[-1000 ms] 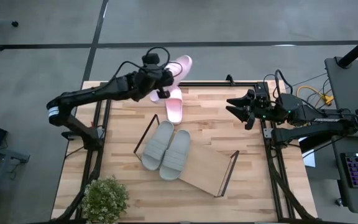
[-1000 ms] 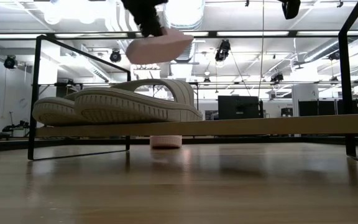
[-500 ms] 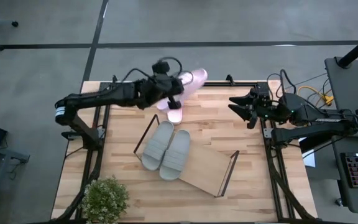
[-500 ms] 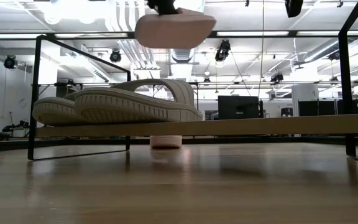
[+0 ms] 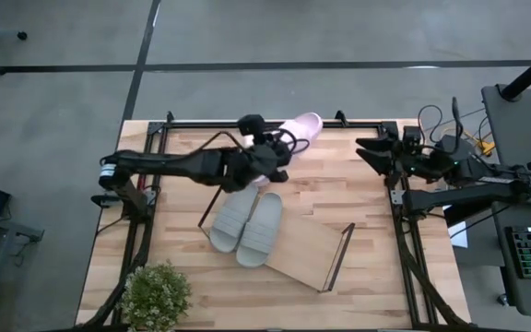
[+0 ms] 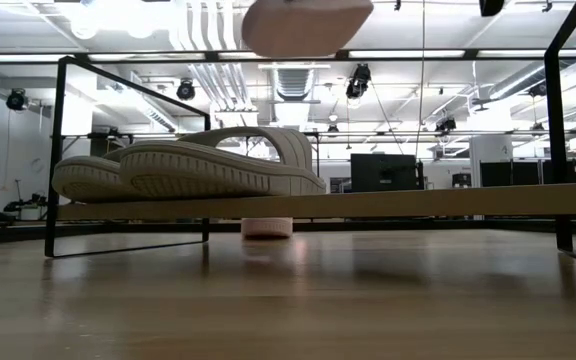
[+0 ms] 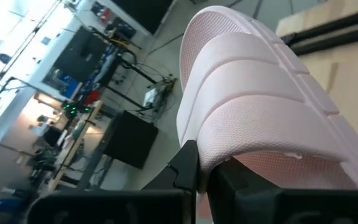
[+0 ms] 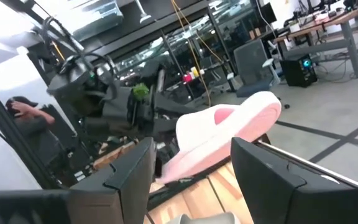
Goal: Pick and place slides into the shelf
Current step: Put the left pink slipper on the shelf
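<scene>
1. High view: the left end effector (image 5: pixel 267 159) is up over the far part of the surface (image 5: pixel 376 267), just beyond the shelf (image 5: pixel 293 242), clamped on a pink slide (image 5: pixel 300 127) whose free end sticks out toward the far edge. The two grey slides (image 5: pixel 247 221) lie side by side on the shelf's left end, hard against its wire frame. The rest of the shelf board is bare. The other pink slide is hidden under the arm here. The right end effector (image 5: pixel 369 152) hangs well to the right of the shelf, fingers spread with nothing between them. A small potted plant (image 5: pixel 155 293) sits at the near-left corner, well apart from the shelf.

2. Low view: the grey slides (image 6: pixel 188 165) sit on the shelf board (image 6: pixel 438 203), and the held pink slide (image 6: pixel 308 25) floats high above them. A second pink slide (image 6: pixel 267 227) rests on the surface beyond the shelf, seen under the board.

3. Left wrist view: the pink slide (image 7: pixel 260 118) fills the right half of the picture, its ribbed strap up close, dark fingers (image 7: pixel 188 168) gripping it tight.

4. Right wrist view: both fingers (image 8: pixel 269 171) stand wide apart and empty; the pink slide (image 8: pixel 222 140) shows farther off in the other arm's grip, above the surface.
</scene>
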Robot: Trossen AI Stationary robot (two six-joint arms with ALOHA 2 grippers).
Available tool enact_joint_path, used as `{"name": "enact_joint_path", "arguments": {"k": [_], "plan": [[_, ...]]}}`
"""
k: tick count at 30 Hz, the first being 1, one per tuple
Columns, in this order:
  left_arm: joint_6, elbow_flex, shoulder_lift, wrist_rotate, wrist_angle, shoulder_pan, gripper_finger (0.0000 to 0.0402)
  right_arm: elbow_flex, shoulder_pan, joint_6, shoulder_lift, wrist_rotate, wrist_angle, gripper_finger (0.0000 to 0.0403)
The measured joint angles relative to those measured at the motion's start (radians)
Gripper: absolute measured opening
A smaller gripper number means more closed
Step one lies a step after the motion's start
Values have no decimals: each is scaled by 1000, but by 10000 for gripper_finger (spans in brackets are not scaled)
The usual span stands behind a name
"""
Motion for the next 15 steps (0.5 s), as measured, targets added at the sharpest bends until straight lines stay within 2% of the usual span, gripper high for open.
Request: {"name": "enact_joint_path", "arguments": {"k": [6, 15], "plan": [[-83, 72, 56, -23, -2, -43, 0, 0, 0, 0, -11, -11, -20, 206], [-252, 73, 90, -35, -5, -110, 0, 0, 0, 11, -37, -11, -53, 206]]}}
